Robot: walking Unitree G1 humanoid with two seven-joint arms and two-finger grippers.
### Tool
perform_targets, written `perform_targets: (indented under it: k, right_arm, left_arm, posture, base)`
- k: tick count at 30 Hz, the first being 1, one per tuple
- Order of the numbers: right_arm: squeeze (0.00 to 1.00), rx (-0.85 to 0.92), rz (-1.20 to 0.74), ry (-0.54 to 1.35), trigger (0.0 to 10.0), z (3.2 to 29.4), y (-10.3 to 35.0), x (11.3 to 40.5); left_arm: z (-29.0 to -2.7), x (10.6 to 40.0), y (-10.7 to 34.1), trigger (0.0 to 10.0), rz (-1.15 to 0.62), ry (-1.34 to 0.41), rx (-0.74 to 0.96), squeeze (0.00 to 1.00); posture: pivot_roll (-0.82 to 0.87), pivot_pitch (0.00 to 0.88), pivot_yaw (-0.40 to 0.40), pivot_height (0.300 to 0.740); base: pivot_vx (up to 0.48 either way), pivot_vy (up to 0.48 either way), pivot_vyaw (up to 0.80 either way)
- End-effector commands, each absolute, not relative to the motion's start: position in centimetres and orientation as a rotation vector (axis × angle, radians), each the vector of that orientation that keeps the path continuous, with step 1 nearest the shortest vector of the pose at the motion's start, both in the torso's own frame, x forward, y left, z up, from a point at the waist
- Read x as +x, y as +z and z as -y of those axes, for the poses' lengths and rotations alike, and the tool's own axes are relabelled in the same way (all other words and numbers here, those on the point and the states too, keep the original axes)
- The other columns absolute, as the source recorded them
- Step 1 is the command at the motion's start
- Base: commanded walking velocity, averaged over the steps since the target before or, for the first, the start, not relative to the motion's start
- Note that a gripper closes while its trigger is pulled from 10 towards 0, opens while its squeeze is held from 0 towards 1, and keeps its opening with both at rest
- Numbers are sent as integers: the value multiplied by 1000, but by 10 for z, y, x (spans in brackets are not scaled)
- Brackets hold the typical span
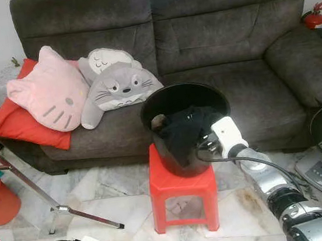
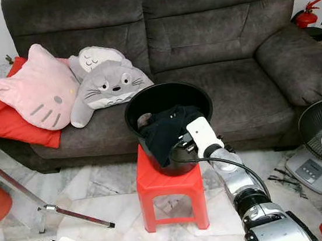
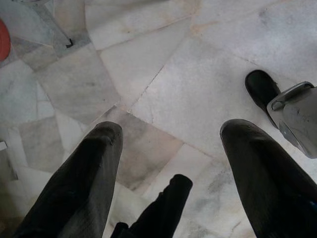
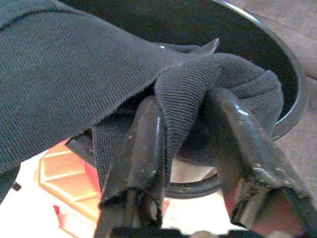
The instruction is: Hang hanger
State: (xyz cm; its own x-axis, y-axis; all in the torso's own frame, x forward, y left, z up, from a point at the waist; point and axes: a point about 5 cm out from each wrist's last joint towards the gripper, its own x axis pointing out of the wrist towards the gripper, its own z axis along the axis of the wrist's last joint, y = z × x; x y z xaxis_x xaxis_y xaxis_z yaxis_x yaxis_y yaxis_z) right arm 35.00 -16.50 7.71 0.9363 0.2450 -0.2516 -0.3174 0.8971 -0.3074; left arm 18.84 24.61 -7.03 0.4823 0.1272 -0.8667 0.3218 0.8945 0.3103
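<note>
Right tool (image 4: 185, 129) clamped on a fold of the dark garment (image 1: 180, 131) draped over the black bucket's (image 1: 164, 102) rim, atop the red stool (image 1: 183, 183) | I can't make out any hanger (fabric hides the bucket's inside) | left tool (image 3: 168, 148) hangs over marble floor (image 3: 198, 74), fingers apart

Black garment (image 1: 181, 131), black bucket (image 1: 165, 105), red stool (image 1: 180, 184), grey sofa (image 1: 227, 36).

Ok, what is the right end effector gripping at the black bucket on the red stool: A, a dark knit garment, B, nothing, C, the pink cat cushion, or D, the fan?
A: the right end effector pinches a fold of the dark knit garment at the black bucket rim.
</note>
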Motion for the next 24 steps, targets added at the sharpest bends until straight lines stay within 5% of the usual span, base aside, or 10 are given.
perform_targets:
  k: [1,24]
  right_arm:
    - [0,-362,-193,301,0,161,82,354]
    - [0,-356,-201,279,0,162,80,353]
  left_arm:
    - [-247,185,-72,10000,-1080,-135,484,0]
    - [-248,185,-72,10000,-1078,-135,487,0]
  posture:
    - [-218,0,72,740]
    - [-214,0,77,740]
  base:
    - [0,0,0]
    - [0,0,0]
